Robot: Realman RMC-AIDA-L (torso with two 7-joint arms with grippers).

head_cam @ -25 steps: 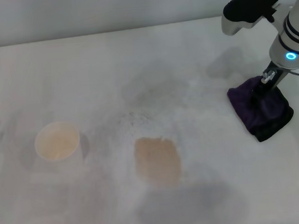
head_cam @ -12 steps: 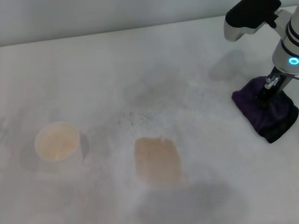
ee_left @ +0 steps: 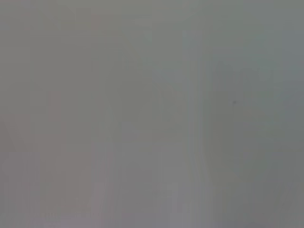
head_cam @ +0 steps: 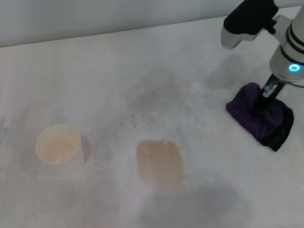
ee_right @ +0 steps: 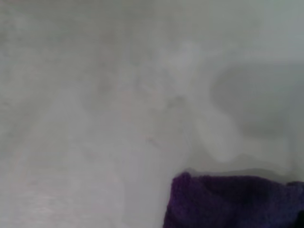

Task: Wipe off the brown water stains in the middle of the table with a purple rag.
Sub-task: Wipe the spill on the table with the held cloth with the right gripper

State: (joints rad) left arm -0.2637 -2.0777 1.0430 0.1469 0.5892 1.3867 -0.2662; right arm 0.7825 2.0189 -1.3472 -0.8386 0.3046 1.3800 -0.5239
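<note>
- The brown stain (head_cam: 160, 163) lies mid-table (head_cam: 137, 57), nearest the head camera, with a paper cup (head_cam: 58, 144) to its left.
- Farther right, the right gripper (head_cam: 262, 102) presses into the purple rag (head_cam: 259, 117), apparently clenched on it.
- Only the right wrist view shows the rag's (ee_right: 232, 202) plush edge up close.
- The left wrist view shows blank grey.

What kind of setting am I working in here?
Likely a lab or test bench: a bare white table holding only a staged brown stain, a paper cup, and a purple rag under the right gripper.
</note>
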